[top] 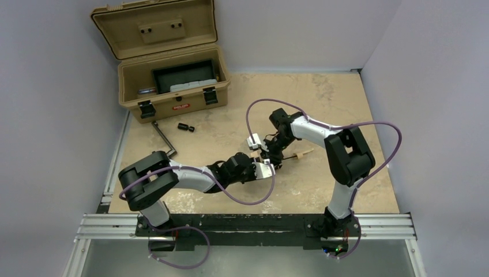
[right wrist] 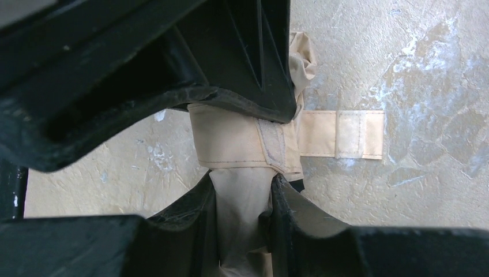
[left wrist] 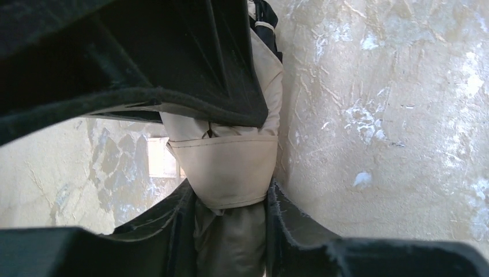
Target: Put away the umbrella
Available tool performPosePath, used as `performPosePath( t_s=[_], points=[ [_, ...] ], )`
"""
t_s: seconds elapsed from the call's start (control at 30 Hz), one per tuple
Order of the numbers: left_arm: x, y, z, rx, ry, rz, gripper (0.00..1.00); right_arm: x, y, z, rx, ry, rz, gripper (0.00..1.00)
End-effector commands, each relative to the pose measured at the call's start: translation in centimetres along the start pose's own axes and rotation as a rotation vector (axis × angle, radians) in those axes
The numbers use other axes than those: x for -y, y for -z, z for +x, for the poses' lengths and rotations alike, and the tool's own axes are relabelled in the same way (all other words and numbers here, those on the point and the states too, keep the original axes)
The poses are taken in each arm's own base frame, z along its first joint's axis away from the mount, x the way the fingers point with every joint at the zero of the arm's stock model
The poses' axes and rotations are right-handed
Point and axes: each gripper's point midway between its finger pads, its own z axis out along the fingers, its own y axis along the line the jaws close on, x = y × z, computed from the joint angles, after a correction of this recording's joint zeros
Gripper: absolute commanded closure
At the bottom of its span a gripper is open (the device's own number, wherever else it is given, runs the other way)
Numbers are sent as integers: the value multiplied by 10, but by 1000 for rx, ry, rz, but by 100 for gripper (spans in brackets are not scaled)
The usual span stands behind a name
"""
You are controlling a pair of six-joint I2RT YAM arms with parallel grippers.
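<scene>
The umbrella (top: 275, 157) is a small rolled beige bundle lying on the table's middle, mostly hidden under both grippers. Its pale wooden handle (top: 300, 154) sticks out to the right. My left gripper (top: 267, 168) is shut on the bundle; in the left wrist view the fabric (left wrist: 230, 164) is pinched between the pads (left wrist: 230, 202). My right gripper (top: 271, 150) is shut on it too, right beside the left one; the right wrist view shows the fabric (right wrist: 230, 141) squeezed between its pads (right wrist: 242, 193). A beige strap tab (right wrist: 346, 134) lies flat to the right.
An open tan hard case (top: 131, 95) stands at the back left with a black tray (top: 184, 77) inside. A dark L-shaped key (top: 164, 138) and a small black cylinder (top: 184, 127) lie in front of it. White walls close in on both sides.
</scene>
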Motion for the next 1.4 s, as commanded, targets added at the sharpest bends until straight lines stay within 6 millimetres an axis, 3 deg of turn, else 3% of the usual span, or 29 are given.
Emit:
performPosePath(
  t_s=[0.0,0.07,0.2,0.33,0.47,0.67,0.73,0.8,0.83,1.0,1.13,1.27,1.37],
  points=[
    [25,-3,20,-77,43,113,89,-53,-28,73,-229,-189,-166,85],
    [33,-2,29,-103,71,139,100,-43,-22,63,-187,-175,-124,76],
    [50,1,43,-154,140,219,100,-19,5,34,-74,-127,-23,55],
    [59,1,56,-192,224,285,100,3,51,10,51,-74,98,35],
    [62,2,66,-233,308,343,100,12,97,1,115,-9,189,32],
    [62,2,72,-276,430,412,100,8,139,-12,157,127,314,30],
    [65,2,75,-302,477,442,100,5,158,-22,198,249,392,29],
    [67,1,77,-322,532,471,100,-4,167,-30,247,362,454,15],
    [68,1,79,-338,563,482,100,-9,166,-32,265,412,475,3],
    [81,3,95,-452,701,560,100,-48,120,-1,157,636,328,1],
    [88,0,100,-507,802,601,100,-40,112,5,88,652,376,3],
    [92,-3,105,-563,904,620,100,-21,105,-8,-5,697,517,1],
    [95,-5,106,-579,943,638,100,-13,97,-7,-35,681,551,1]
  ],
)
